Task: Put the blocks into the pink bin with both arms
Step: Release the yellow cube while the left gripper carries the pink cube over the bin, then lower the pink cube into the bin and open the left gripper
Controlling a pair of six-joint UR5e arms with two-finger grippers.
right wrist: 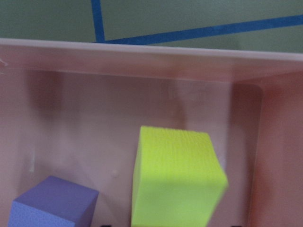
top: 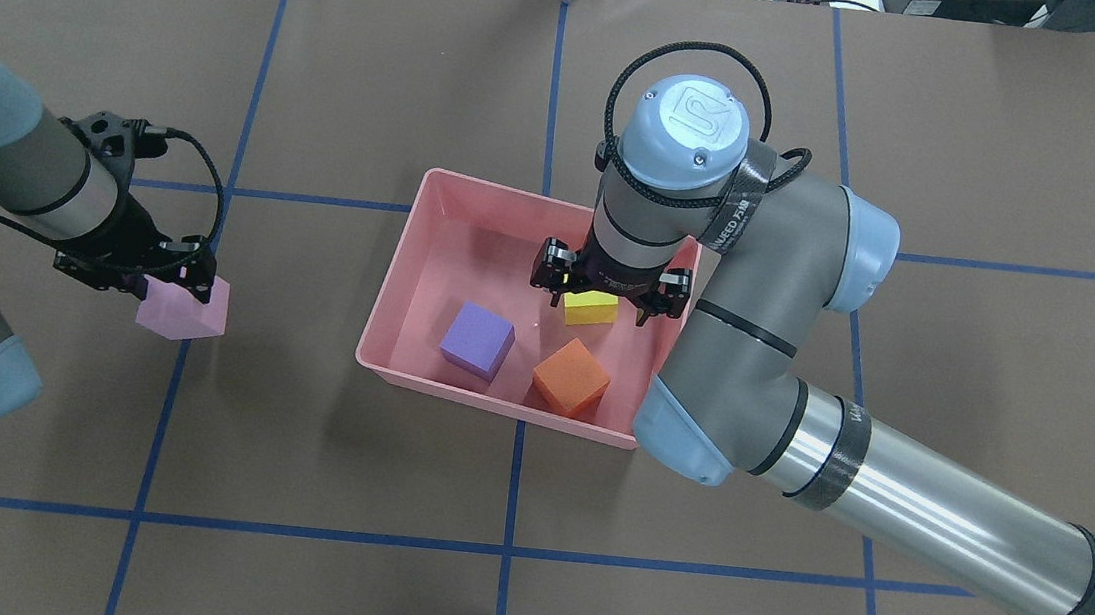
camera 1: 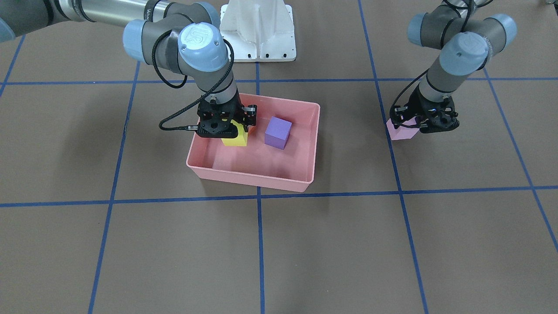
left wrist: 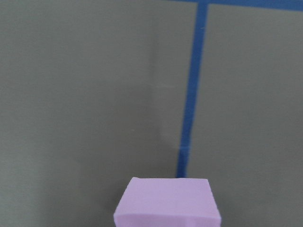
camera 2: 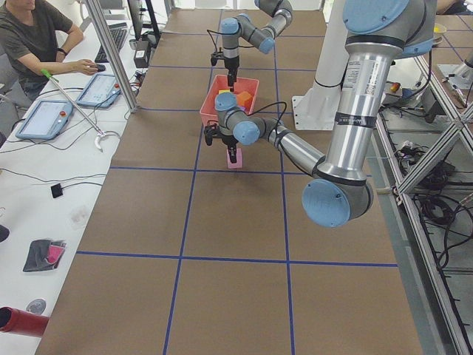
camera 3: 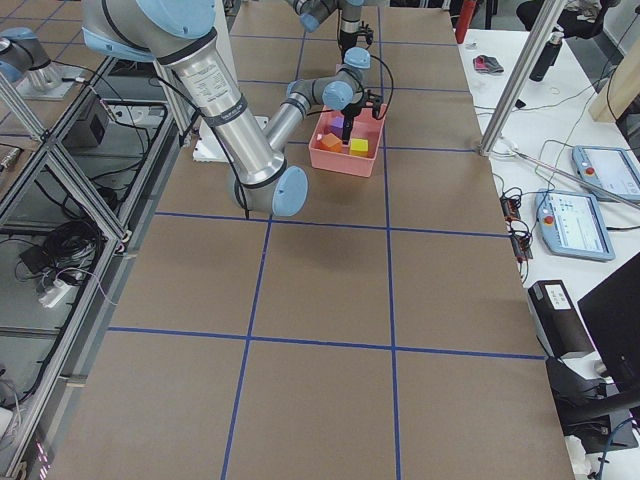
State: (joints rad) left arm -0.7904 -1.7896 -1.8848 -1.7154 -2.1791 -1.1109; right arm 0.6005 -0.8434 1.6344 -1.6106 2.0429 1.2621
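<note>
**While one block waits outside, the crossing is the risk**

Though the pink bin (top: pixel 473 250) at mid-frame of the overhead view holds the purple block (top: pixel 476 341), orange block (top: pixel 571 377) and yellow block (top: pixel 591 309), the last carry has ample bare floor to aim at. At far left, the left hand (top: pixel 170 283) pinches the pink-lilac block (top: pixel 190 313) low over the worktop (top: pixel 293 444); I cannot tell whether the block is lifted clear. A loose pinch could drop it short, or it could clip the rim. The right hand (top: pixel 609 298) points straight down inside the bin, its jaws seemingly spread above the yellow block. If that arm lingers, the wrists may meet there.
</note>
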